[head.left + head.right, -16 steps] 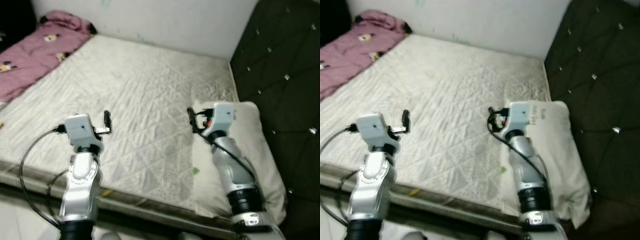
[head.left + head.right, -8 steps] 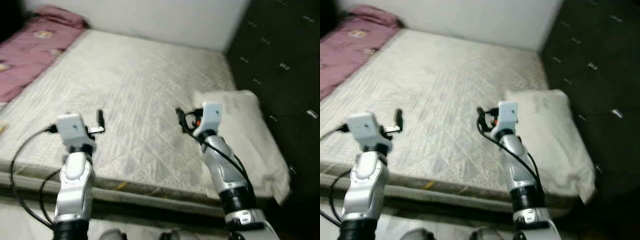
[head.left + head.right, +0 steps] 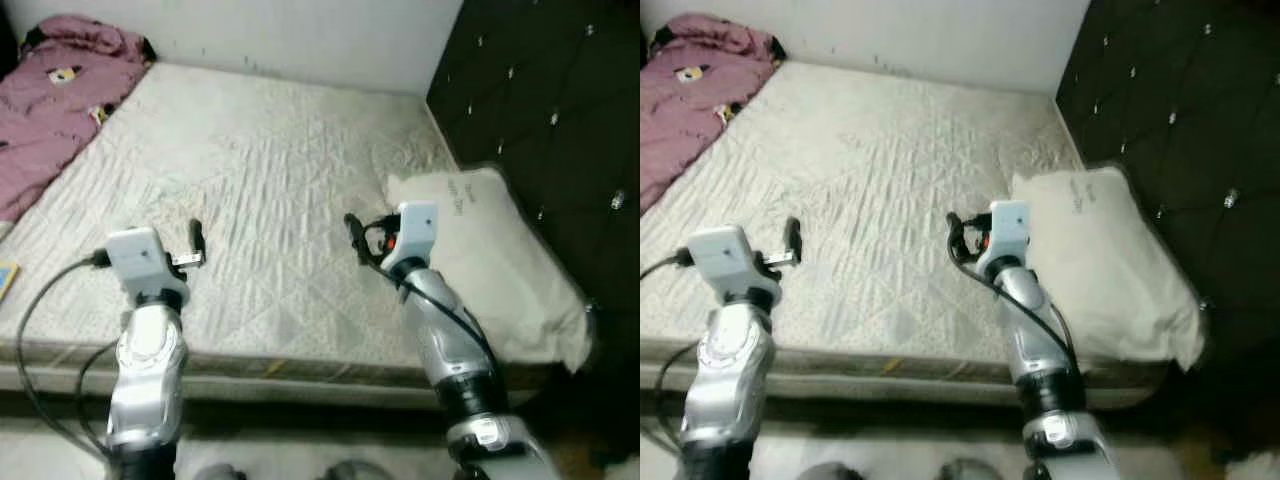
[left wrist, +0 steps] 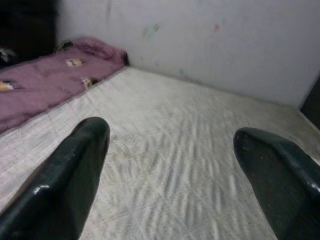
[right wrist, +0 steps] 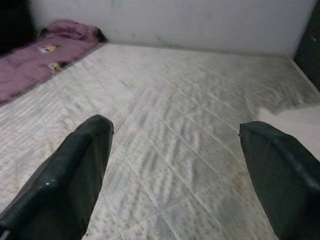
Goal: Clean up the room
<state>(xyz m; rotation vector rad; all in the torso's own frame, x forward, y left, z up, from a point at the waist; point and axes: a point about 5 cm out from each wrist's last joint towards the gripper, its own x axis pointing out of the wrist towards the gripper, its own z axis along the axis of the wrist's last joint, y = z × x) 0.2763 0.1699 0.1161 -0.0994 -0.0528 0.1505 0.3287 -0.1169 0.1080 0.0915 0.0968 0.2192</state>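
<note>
Left tool (image 3: pixel 197 240) and right tool (image 3: pixel 352 230), both spread open and empty, raised over a bare quilted mattress (image 3: pixel 270 170); white pillow (image 3: pixel 490 265) beside the headboard (image 3: pixel 540 90), purple blanket (image 3: pixel 50 100) at far left.

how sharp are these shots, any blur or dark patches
Left eye view: slightly soft; mattress evenly lit, headboard very dark with small glints. Right eye view: much the same. Left wrist view: near fingers out of focus, blanket dimmer. Right wrist view: quilting fairly crisp, fingers blurred.
</note>
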